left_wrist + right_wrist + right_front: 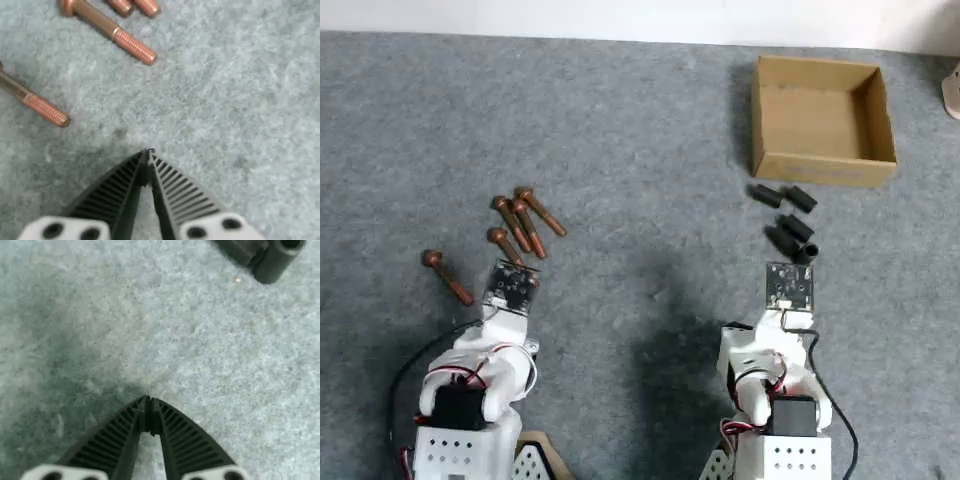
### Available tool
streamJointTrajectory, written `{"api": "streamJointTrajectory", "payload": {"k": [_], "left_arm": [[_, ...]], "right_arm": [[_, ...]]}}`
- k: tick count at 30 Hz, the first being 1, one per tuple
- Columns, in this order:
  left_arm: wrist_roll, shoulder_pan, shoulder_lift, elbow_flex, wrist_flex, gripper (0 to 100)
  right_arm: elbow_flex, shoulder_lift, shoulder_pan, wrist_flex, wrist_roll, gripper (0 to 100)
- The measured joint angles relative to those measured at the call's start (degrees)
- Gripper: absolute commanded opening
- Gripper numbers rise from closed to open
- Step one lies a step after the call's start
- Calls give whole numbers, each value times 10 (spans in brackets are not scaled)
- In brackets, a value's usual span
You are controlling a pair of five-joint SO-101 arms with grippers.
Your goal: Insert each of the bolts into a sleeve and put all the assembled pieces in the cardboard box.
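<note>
Grey, carpet-textured worktop (640, 140). Two white arms stand side by side at its near edge.

Left end effector (149, 156): clenched, ribbed black fingers (120, 192) meeting at the tips, nothing between them, poised over bare worktop just short of the bolts.

Right end effector (149, 407): likewise clenched on nothing, over bare worktop just short of the sleeves.

Five copper-coloured metal bolts lie flat toward the left edge. One single bolt (448, 276) lies apart, nearest that edge. A cluster of four bolts (523, 222) lies just beyond the left arm, close together, heads pointing to the far edge.

A group of short black cylindrical sleeves (794, 227) lies loose just beyond the right arm, between it and the box. None carries a bolt.

Open brown cardboard box (820, 168): upright near the far right corner, just beyond the sleeves and well apart from the bolts.
</note>
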Motion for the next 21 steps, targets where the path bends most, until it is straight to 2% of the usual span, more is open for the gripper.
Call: {"api": "streamJointTrajectory", "payload": {"k": [1,3,6,12,21], "left_arm": [[0,8,0,0,0,6],[0,52,-1,0,0,6],[-2,49,0,0,0,6],[100,-37,0,-9,-21,6],[165,-57,-4,-28,-16,6]], "right_arm": [[0,0,-6,-11,-2,5],[0,0,-71,-41,-4,5],[0,1,-116,-48,-4,5],[0,1,-120,-51,-5,5],[0,1,-120,-51,-5,5]]}}
